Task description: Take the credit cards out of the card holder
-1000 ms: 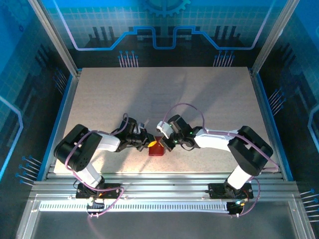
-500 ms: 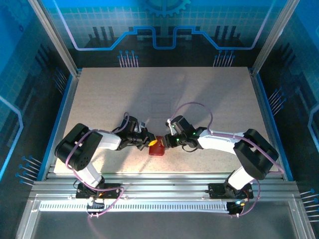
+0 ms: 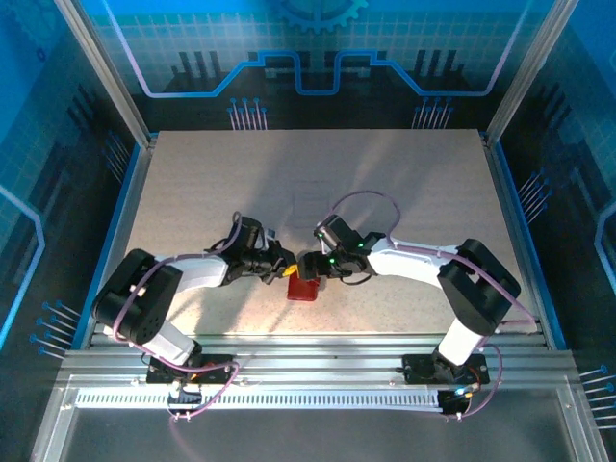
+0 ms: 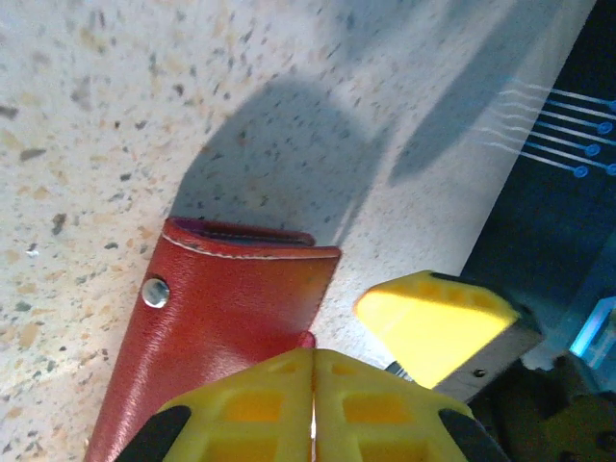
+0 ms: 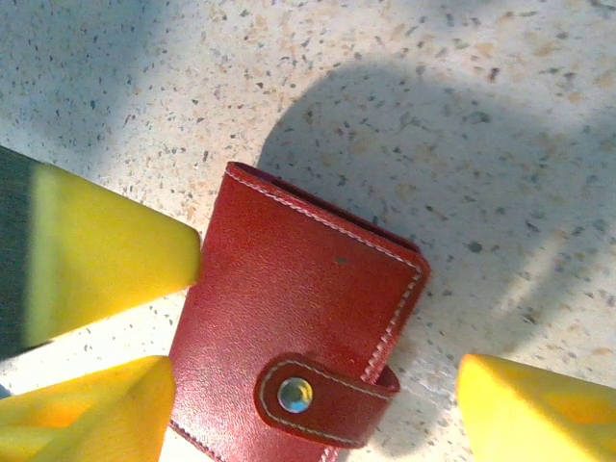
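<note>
Top external view: the dark red card holder (image 3: pixel 304 289) lies on the speckled surface (image 3: pixel 385 183), close to its near edge and about midway between the two arms. The left pincer (image 3: pixel 290 272) and the right pincer (image 3: pixel 310 266) sit close beside each other over the holder's far end. Left wrist view: the left pincer's yellow fingers (image 4: pixel 260 404) are pressed together with no gap, their tips at the holder's edge. A sliver of red shows at those tips, but whether anything is pinched cannot be told. The holder is folded shut, with a metal stud (image 4: pixel 154 292) on its leather face. Of the right pincer, one yellow finger (image 4: pixel 433 322) stands just off the holder's corner. Right wrist view: the right pincer is wide open, its fingertips (image 5: pixel 539 409) set to either side of the holder's strap end. The strap tab (image 5: pixel 332 404) wraps round one edge and is fastened by a snap stud (image 5: pixel 294 393). The left pincer's tip stands just beside the holder's left edge.
</note>
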Controlling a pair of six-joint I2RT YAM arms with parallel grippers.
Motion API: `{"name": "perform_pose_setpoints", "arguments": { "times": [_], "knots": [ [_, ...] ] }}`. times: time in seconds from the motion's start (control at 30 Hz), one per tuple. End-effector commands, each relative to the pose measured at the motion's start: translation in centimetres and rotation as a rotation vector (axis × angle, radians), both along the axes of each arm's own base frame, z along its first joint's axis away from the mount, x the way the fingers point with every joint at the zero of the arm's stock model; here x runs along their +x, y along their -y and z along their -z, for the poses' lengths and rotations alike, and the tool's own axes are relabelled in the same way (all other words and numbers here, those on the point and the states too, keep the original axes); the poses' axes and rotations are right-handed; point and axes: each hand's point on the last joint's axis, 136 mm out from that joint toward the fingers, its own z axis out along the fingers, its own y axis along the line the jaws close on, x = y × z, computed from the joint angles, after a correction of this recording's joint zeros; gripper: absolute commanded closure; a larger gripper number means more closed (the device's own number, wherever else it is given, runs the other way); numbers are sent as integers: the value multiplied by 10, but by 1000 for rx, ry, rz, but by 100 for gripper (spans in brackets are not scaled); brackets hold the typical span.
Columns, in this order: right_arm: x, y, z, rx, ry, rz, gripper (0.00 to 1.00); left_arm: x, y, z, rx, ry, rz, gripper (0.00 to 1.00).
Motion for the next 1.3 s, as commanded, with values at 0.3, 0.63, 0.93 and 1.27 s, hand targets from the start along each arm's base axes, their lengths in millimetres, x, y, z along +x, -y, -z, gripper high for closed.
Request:
{"name": "perform_pose_setpoints", "arguments": {
  "times": [0.3, 0.63, 0.93, 1.27],
  "knots": [
    [-11, 8, 22, -152, -79, 11, 32, -1, -39, -12, 113, 25, -49, 86],
    [-12, 18, 13, -144, -59, 30, 48, 4, -37, -11, 104, 11, -57, 86],
    [-18, 33, 18, -63, -98, 87, 67, 6, -35, -9, 75, 9, -74, 86],
    [-16, 29, 30, 118, -155, 138, 74, 11, -32, -12, 64, 15, -76, 85]
  ]
}}
